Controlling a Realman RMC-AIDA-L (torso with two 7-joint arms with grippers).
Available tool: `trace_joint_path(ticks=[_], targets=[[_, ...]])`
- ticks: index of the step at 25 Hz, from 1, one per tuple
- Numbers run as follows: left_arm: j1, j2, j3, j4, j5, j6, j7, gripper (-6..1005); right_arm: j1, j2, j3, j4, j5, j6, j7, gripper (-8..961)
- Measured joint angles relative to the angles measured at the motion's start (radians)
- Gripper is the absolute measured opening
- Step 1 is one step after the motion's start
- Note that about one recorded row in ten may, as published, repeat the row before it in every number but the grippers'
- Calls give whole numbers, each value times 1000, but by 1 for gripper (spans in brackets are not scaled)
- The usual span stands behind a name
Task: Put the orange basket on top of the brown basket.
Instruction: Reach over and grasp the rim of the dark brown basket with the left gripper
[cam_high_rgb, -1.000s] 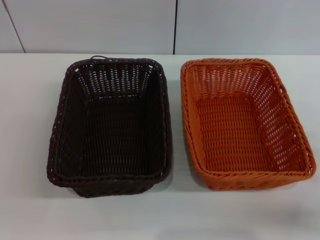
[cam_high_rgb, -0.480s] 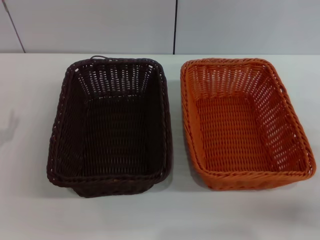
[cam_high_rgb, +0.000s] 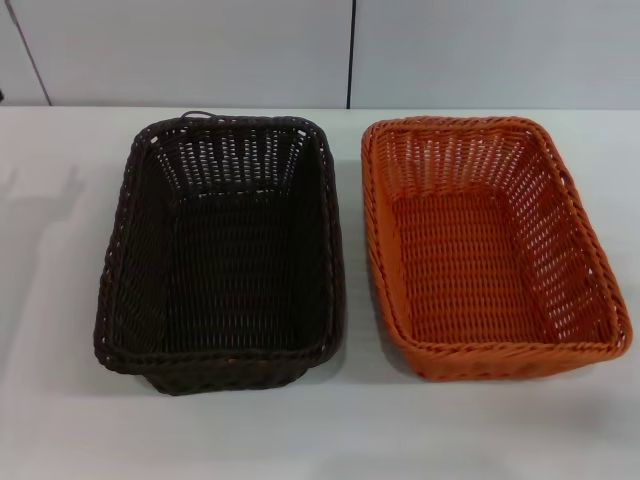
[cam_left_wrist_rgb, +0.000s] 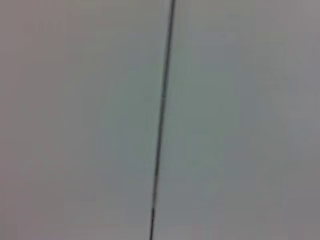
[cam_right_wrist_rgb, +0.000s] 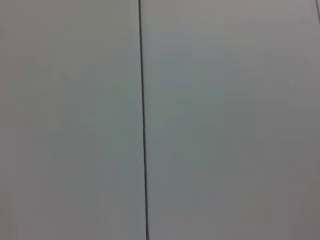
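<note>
The orange basket (cam_high_rgb: 487, 245) stands upright on the white table (cam_high_rgb: 350, 430), on the right in the head view. The brown basket (cam_high_rgb: 222, 252) stands upright beside it on the left, a narrow gap between their rims. Both are empty. Neither gripper shows in the head view. The left wrist view and the right wrist view show only a pale wall with a dark vertical seam.
A pale panelled wall (cam_high_rgb: 200, 50) with a dark seam (cam_high_rgb: 350, 50) runs behind the table's far edge. A faint shadow (cam_high_rgb: 40, 195) lies on the table at the far left. Bare table surrounds both baskets.
The faint shadow on the table at the far left has shifted upward and grown. The baskets have not moved.
</note>
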Motion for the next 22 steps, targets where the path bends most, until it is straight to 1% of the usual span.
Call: trace_joint_path(ticks=[3, 4, 5, 6, 7, 8, 9, 10, 11, 12, 13, 17, 19, 22], targets=[[4, -13, -49, -173, 28, -293, 40, 804, 6, 0, 8, 5, 0, -15, 0, 719], [0, -22, -68, -230, 29, -395, 69, 804, 9, 0, 10, 8, 0, -19, 0, 719], [-6, -38, -94, -285, 29, -503, 107, 804, 11, -1, 12, 11, 0, -22, 0, 719], [-11, -55, -112, -323, 28, -576, 138, 805, 14, -1, 14, 15, 0, -26, 0, 718], [-17, -77, -140, -368, 28, -662, 176, 805, 17, -1, 16, 18, 0, -28, 0, 718], [-29, -117, -182, -438, 28, -784, 240, 805, 21, -1, 19, 22, 0, -31, 0, 718], [-36, -137, -203, -472, 28, -847, 274, 805, 24, -1, 21, 24, 0, -35, 0, 717], [-43, -148, -215, -506, 27, -906, 297, 805, 27, -1, 24, 26, 0, -39, 0, 717], [-54, -160, -228, -553, 26, -998, 321, 805, 30, -1, 24, 28, 0, -45, 0, 717], [-54, -160, -228, -553, 26, -998, 321, 805, 33, -2, 26, 31, 0, -51, 0, 716], [-75, -158, -225, -603, 20, -1109, 312, 806, 35, -2, 27, 34, 0, -55, 0, 716], [-127, -159, -216, -643, 23, -1284, 268, 806, 47, -1, 36, 51, 0, -68, 0, 714], [-140, -159, -211, -634, 28, -1312, 258, 806, 49, 0, 36, 52, 0, -75, 0, 714], [-164, -159, -183, -584, 37, -1334, 233, 807, 49, 0, 36, 56, 0, -78, 0, 713]])
